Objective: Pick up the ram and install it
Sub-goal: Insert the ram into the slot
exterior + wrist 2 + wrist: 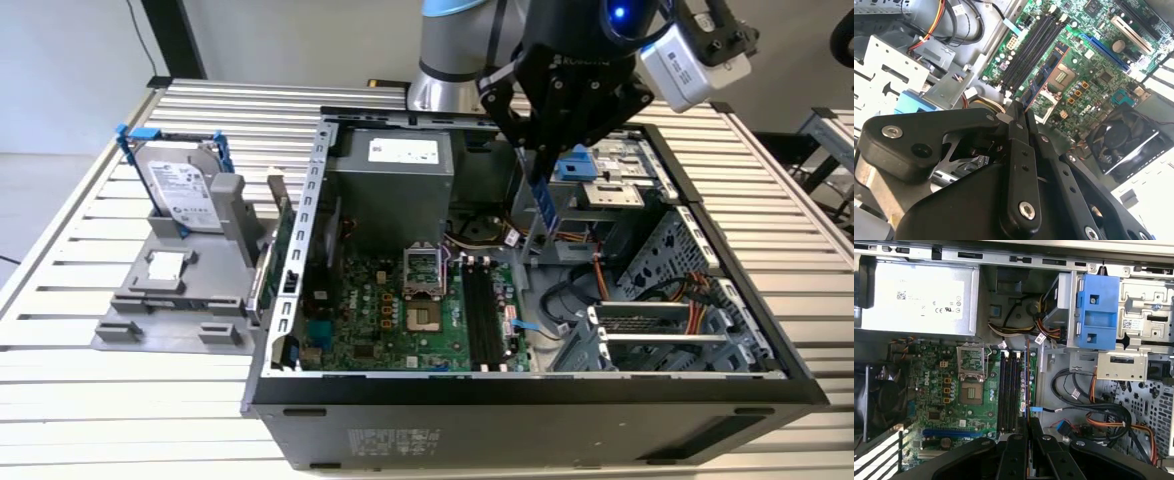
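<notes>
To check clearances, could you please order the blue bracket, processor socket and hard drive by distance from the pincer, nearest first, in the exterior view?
1. Blue bracket, beside the pincer that holds the ram.
2. Processor socket, down on the motherboard.
3. Hard drive, outside the case, exterior view's left.

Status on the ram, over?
Gripper shut on ram. Ram on edge, parallel to slots, above the board, not seated. Thin cable close beside.

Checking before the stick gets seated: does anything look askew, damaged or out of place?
Nothing stands out. The long, thin dark ram stick hangs upright, clamped in the jaws of the black gripper, parallel to the long black memory slots in the first wrist view.
</notes>
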{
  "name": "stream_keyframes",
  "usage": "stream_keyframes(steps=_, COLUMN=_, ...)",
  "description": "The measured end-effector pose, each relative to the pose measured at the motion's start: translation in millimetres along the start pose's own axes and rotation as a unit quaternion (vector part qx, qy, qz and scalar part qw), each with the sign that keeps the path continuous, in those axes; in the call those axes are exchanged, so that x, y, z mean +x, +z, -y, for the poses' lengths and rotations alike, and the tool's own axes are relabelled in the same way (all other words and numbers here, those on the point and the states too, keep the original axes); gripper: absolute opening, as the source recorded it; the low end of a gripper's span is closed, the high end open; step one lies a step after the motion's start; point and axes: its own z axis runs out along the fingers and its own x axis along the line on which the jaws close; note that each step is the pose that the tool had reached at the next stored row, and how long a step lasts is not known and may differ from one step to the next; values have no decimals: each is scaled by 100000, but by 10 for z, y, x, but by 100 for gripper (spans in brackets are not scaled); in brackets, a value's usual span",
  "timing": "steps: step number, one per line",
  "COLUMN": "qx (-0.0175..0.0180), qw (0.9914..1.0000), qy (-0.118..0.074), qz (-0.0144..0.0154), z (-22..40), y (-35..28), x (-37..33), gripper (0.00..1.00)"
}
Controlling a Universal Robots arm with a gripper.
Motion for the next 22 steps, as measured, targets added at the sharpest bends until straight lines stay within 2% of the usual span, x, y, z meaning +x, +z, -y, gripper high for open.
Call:
stream_keyframes(steps=4, qx=52, qw=100000, qy=3, qz=-5, z=-1, y=23, x=0, gripper=0)
stream_keyframes(steps=22, qx=243, qw=100000, qy=1, qz=-36, z=-4, y=200, x=-38, gripper=0)
